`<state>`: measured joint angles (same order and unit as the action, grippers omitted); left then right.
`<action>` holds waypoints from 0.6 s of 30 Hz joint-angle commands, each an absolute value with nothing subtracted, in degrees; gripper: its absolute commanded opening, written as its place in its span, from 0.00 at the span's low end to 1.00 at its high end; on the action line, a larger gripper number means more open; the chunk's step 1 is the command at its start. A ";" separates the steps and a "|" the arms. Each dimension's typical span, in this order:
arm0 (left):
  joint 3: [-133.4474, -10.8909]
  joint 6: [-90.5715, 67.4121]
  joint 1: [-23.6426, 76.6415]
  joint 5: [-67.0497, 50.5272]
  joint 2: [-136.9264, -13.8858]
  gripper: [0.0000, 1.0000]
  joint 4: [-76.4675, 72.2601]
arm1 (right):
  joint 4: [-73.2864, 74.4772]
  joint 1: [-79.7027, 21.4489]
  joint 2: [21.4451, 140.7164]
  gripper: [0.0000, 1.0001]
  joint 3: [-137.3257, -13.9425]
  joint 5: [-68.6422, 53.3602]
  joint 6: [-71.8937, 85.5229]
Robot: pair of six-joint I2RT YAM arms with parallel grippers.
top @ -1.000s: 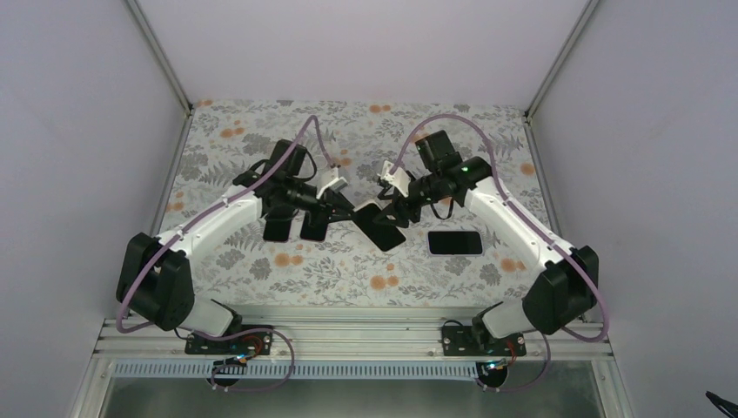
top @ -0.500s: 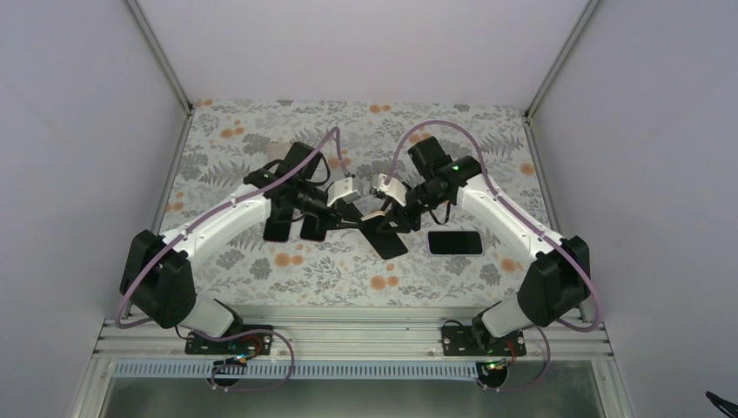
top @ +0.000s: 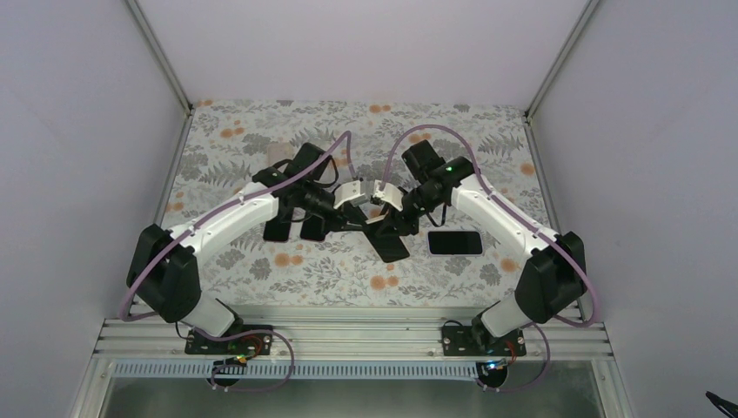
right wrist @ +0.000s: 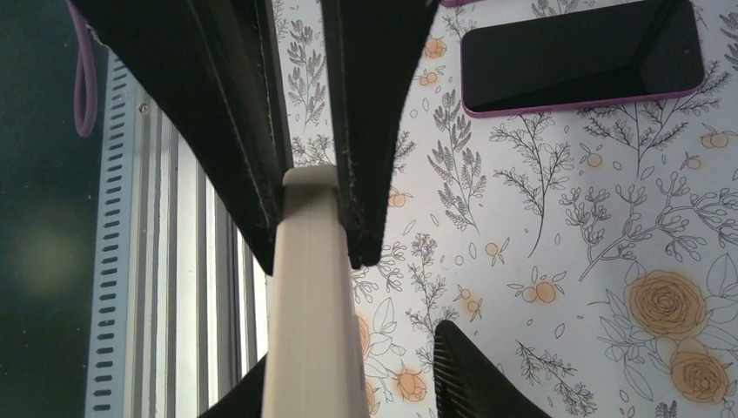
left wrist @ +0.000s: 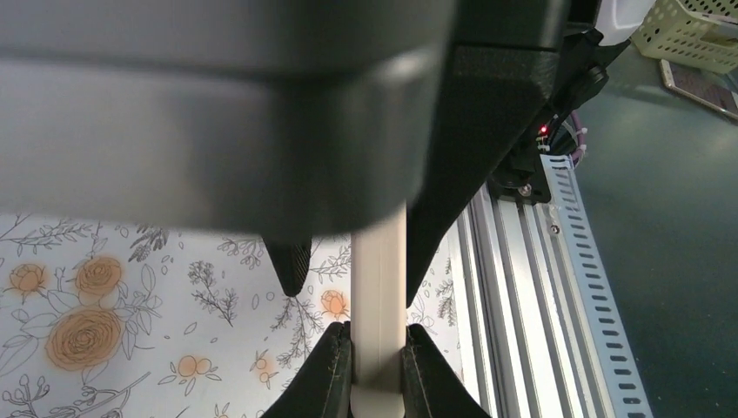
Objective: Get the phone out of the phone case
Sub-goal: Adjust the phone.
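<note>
Arms (top camera): I see both reaching inward, so the left gripper [top: 358,213] and the right gripper [top: 389,216] meet nose to nose over the middle of the floral-print table cover [top: 226,148].
Case (top camera): the dark, flat, rectangular phone case [top: 389,242] hangs tilted at 6 o'clock of the two grippers and touches them. I cannot tell from here whether a phone sits inside.
Neighbours (top camera): a black-screened phone with a purple rim [top: 454,242] lies flat at 3 o'clock of the case, just beside it. Two dark rectangles [top: 278,228] lie side by side at 9 o'clock, under the left arm.
Left fingers (left wrist camera): my black fingertips [left wrist: 335,370] sit narrow, pinching a thin cream-coloured edge [left wrist: 379,279] from both sides. I take it for the case seen edge-on.
Background (left wrist camera): a large blurred dark mass [left wrist: 218,113] fills 12 o'clock, and a ribbed aluminium rail [left wrist: 522,287] runs at 3 o'clock.
Right fingers (right wrist camera): these are spread wider than the cream-coloured edge [right wrist: 313,305]. The fingertip [right wrist: 470,383] at 3 o'clock stands apart from it, with flowered cover showing in the gap. The one at 9 o'clock sits just beside it, and I cannot tell whether it touches.
Far end (right wrist camera): the edge's rounded tip is sandwiched between two black wedges [right wrist: 374,131] at 12 o'clock.
Phone (right wrist camera): the purple-rimmed one [right wrist: 581,57] lies flat at 1 o'clock.
</note>
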<state>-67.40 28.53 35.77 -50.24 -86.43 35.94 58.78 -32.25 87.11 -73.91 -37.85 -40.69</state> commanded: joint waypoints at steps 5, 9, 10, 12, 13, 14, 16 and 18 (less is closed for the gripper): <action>-70.78 29.61 37.04 -52.66 -86.95 0.06 34.88 | 59.10 -32.99 87.62 0.10 -75.03 -37.91 -41.23; -71.61 26.63 36.68 -50.24 -86.75 0.32 33.47 | 58.86 -32.67 87.07 0.04 -75.69 -40.25 -40.42; -71.71 25.76 36.36 -50.19 -86.50 0.39 32.97 | 58.40 -32.33 86.76 0.04 -75.80 -40.82 -39.96; -71.92 23.65 35.22 -50.65 -85.57 0.52 31.64 | 57.26 -31.48 86.26 0.04 -76.23 -41.94 -39.01; -71.90 22.79 33.85 -51.22 -85.14 0.58 31.04 | 56.52 -30.90 86.09 0.04 -76.68 -42.43 -38.45; -71.83 21.80 33.14 -52.22 -84.48 0.62 30.41 | 56.27 -30.24 85.93 0.04 -77.19 -43.15 -37.95; -71.41 19.60 30.36 -54.63 -83.11 0.66 28.77 | 55.36 -28.80 85.64 0.04 -78.62 -45.01 -37.07; -70.88 17.68 27.52 -56.26 -81.48 0.70 27.28 | 53.98 -27.27 85.14 0.04 -80.35 -47.11 -35.69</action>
<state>-70.39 22.04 31.83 -51.57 -85.65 31.83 58.48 -29.95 87.18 -75.44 -40.03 -39.00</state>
